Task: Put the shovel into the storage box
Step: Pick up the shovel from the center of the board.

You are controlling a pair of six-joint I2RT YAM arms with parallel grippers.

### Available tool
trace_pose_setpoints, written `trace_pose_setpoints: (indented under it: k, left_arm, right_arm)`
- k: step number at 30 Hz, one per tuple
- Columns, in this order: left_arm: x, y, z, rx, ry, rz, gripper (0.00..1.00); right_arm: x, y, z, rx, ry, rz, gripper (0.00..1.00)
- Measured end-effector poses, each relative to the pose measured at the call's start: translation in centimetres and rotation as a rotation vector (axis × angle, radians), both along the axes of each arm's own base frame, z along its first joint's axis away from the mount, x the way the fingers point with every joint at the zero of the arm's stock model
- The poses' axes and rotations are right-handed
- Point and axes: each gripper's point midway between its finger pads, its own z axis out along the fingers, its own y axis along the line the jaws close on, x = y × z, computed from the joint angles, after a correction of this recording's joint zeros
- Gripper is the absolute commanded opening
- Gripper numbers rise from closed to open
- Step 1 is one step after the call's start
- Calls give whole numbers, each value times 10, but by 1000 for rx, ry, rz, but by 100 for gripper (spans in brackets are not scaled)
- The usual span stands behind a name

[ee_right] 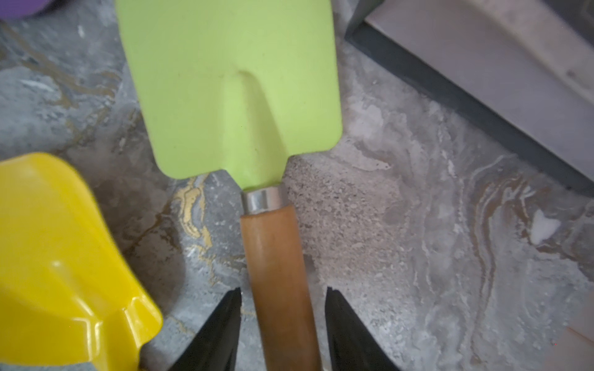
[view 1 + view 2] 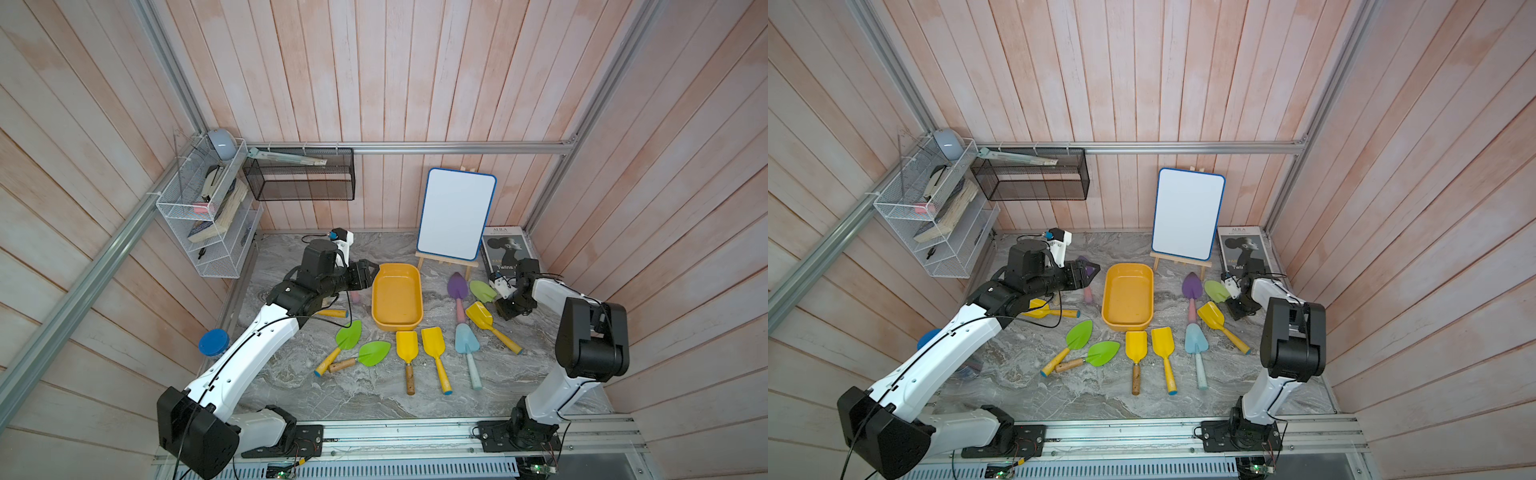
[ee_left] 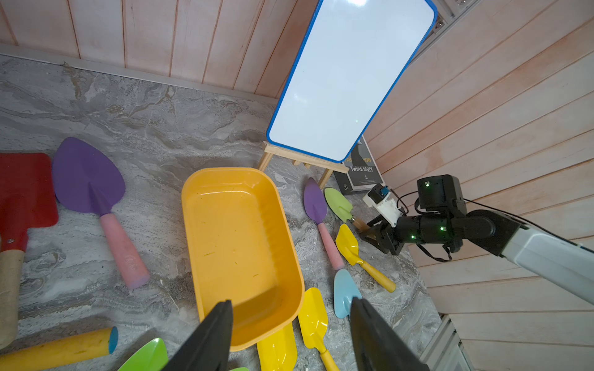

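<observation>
The storage box [image 2: 397, 299] [image 2: 1127, 297] [image 3: 234, 244] is a shallow yellow-orange tub, empty, in the middle of the marble floor. A light green shovel [image 2: 482, 290] [image 2: 1216, 290] [image 3: 337, 204] [image 1: 231, 90] with a wooden handle lies to its right, near the book. My right gripper [image 2: 500, 308] [image 2: 1235, 309] [image 3: 369, 233] [image 1: 283, 290] is low over that handle, its jaws on either side of it with a gap showing on both sides. My left gripper [image 2: 372, 270] [image 2: 1094, 270] [image 3: 291, 302] hangs open and empty by the box's far left corner.
Several other shovels lie around the box: purple [image 2: 457, 286], yellow [image 2: 480, 313], blue [image 2: 466, 338], two green leaf-shaped ones [image 2: 349, 336], and a red one [image 3: 22, 192]. A whiteboard on an easel [image 2: 455, 214] and a book [image 2: 505, 247] stand at the back right; a black mesh basket [image 2: 299, 174] and white wire rack [image 2: 208, 216] hang on the walls.
</observation>
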Motion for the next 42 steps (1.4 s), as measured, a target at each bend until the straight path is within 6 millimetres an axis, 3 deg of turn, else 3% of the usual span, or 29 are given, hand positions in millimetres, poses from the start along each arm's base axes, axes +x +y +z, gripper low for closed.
trace_pose_setpoints:
  k: [9, 15, 18, 30, 38, 42]
  left_arm:
    - [1, 0, -2, 3, 5, 1, 63]
    - [1, 0, -2, 4, 4, 4, 63]
    - [1, 0, -2, 4, 4, 4, 63]
    - [-9, -2, 12, -13, -24, -11, 63]
    - [-14, -14, 12, -47, -41, -40, 63]
    - [-20, -28, 13, -64, -50, -84, 63]
  right_arm:
    - [2, 6, -3, 36, -7, 1, 29]
    - [2, 9, -4, 56, -9, -9, 13]
    - [2, 10, -5, 57, -11, -8, 0]
    - [-6, 36, 1, 79, -22, -1, 0]
    - [-1, 23, 49, 17, -186, -88, 0]
    - [-7, 12, 63, -25, -231, -146, 0]
